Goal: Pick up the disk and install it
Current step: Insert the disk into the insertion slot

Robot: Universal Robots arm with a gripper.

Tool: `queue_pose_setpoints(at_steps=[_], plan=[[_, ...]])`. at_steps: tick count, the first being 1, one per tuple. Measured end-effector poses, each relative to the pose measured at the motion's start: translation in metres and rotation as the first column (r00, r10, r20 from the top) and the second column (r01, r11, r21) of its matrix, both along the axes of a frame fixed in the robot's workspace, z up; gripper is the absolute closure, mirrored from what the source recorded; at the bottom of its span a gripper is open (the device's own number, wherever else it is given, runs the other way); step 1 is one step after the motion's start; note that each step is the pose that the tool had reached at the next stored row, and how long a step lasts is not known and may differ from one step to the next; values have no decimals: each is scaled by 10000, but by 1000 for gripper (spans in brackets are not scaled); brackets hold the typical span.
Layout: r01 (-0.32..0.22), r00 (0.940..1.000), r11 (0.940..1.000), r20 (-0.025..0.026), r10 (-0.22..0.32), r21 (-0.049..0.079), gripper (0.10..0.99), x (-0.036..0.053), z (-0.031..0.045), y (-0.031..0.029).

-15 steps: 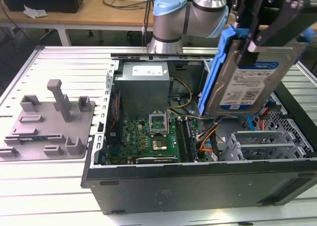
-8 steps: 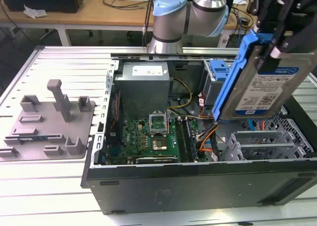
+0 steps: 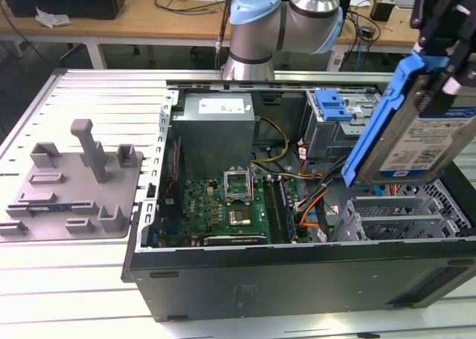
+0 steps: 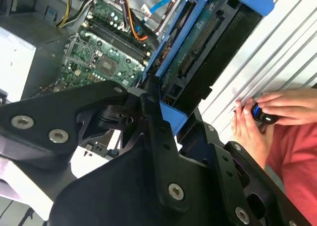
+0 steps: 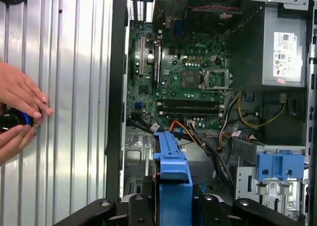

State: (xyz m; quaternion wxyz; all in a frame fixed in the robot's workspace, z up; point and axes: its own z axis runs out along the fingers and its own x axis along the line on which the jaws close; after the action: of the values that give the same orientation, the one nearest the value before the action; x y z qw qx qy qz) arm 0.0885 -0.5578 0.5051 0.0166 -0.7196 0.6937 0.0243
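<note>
Blue-framed, one disk hangs clamped in the single end effector over one open computer case, its long axis running one-to-seven o'clock in the exterior view.

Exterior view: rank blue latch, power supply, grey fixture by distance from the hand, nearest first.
1. latch, atop the drive cage, beside the hand gripping the disk.
2. power supply, in the case, toward the exterior view's left.
3. fixture, outside the case, far left of that view.
</note>
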Motion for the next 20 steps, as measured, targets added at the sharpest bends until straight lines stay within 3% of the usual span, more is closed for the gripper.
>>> queue_pose_setpoints(at_steps=[11, 20], plan=[[-30, 10000, 10000, 2, 30, 0, 718, 259, -14, -34], [36, 10000, 10000, 2, -36, 0, 718, 272, -23, -30]])
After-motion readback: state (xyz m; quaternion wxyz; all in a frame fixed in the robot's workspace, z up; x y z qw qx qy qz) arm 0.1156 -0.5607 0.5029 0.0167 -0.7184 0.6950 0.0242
